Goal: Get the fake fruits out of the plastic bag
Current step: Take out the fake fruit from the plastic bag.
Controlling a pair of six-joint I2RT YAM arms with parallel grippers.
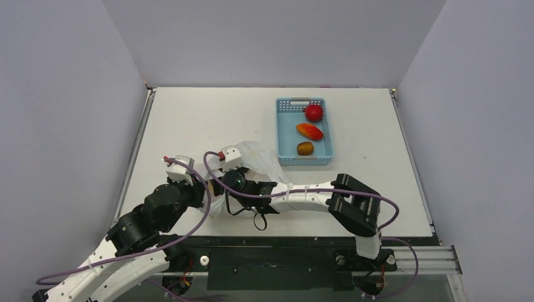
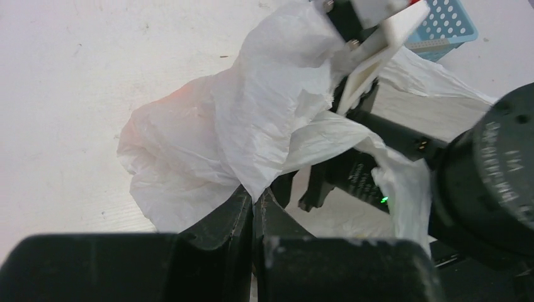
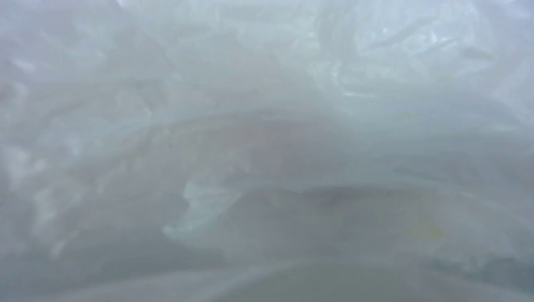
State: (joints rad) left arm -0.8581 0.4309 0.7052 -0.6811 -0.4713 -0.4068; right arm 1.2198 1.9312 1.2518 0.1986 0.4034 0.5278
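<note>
Grey walls stand around the white worktop (image 1: 208,119). What can go wrong? The left pincer (image 2: 254,198) is pressed together on a thin fold of the plastic bag (image 2: 214,126). That fold is slippery and may slide out. Then the bag may flop shut or get dragged along by the other arm.

The right arm (image 1: 315,196) reaches into the bag, so the right pincer is hidden. The right wrist view shows only white plastic. I cannot tell if that pincer is spread or pinching. It may grab bag skin, or tear the bag.

The bag lies in the middle of the top view. It touches the left pincer and covers the right one. A soft orange patch (image 2: 179,94) shows through its left side; it may be a fruit or a print. A brown kiwi (image 1: 305,148) sits in the blue basket (image 1: 303,162), up and to the right, well apart from both pincers.
</note>
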